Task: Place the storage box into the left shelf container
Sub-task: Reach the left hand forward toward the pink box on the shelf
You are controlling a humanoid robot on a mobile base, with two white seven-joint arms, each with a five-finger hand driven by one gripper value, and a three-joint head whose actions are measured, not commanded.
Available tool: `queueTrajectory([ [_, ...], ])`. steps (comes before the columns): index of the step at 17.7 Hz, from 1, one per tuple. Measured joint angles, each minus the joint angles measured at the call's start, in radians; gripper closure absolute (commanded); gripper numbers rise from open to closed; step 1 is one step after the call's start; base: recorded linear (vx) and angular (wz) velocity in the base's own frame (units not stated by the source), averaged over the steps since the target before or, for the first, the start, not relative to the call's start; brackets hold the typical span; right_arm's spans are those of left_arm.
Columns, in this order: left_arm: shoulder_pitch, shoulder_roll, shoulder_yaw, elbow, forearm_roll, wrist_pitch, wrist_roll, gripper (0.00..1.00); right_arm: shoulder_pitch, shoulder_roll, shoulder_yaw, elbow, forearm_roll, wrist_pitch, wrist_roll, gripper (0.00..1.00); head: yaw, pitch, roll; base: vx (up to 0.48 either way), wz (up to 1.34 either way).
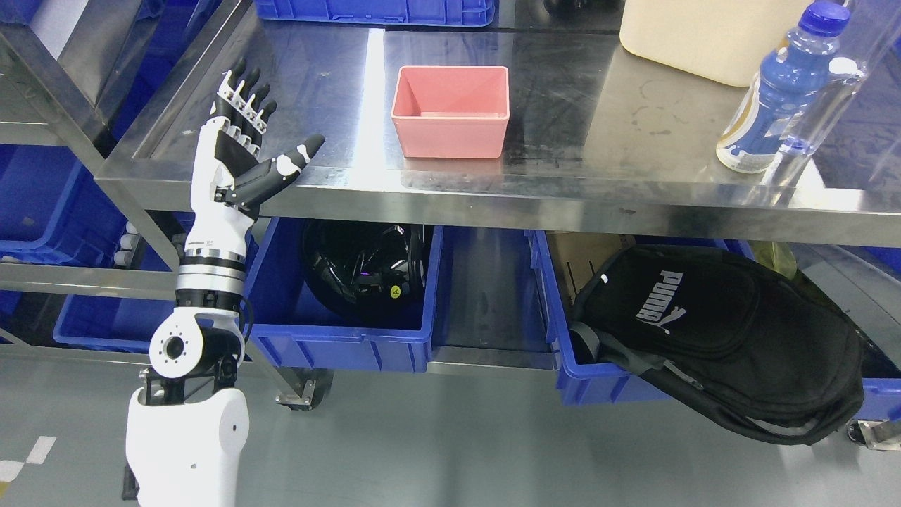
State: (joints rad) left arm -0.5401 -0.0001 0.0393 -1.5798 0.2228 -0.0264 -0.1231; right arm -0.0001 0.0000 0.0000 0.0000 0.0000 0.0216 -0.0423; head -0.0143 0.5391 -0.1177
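Over on the far left you've got blue bins [42, 204] stacked on a neighbouring steel rack, and just right of them your left hand [243, 141] is raised at the near left corner of the steel table [598, 183]. The fingers [246, 98] stand straight and together, the thumb is thrown out to the right, palm wide open, nothing in it. The white forearm comes up from the lower left, and the hand sits well apart from the box. Slide right and below the tabletop: the left shelf container [345, 338], a blue bin, sits on the lower shelf with a glossy black helmet [362, 271] inside it. Up on the tabletop, just left of centre, there's your pink storage box [450, 113], upright, open side up, empty as far as you can see, standing alone near the front edge. Behind it at the far edge, another blue crate [373, 13] is cut off by the frame. Keep going right: a cream container [704, 39] at the far side, then a blue-capped drink bottle [785, 91] with a clear bottle [823, 105] leaning just beside it. Underneath on the right, a second blue bin [563, 352] carries a black Puma backpack [725, 338] that spills over its near rim.
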Motion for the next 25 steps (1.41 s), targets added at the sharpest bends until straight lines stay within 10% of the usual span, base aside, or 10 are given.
queueTrajectory([
  [13, -0.205, 0.110, 0.013, 0.031, -0.086, -0.013, -0.439, 0.01, 0.000, 0.000, 0.000, 0.000, 0.000, 0.000, 0.001, 0.00, 0.0000, 0.000, 0.000, 0.000, 0.00],
  [25, -0.503, 0.268, -0.206, 0.227, -0.543, -0.139, -0.843, 0.04, 0.000, 0.000, 0.000, 0.000, 0.000, 0.000, 0.000, 0.00, 0.0000, 0.000, 0.000, 0.000, 0.00],
])
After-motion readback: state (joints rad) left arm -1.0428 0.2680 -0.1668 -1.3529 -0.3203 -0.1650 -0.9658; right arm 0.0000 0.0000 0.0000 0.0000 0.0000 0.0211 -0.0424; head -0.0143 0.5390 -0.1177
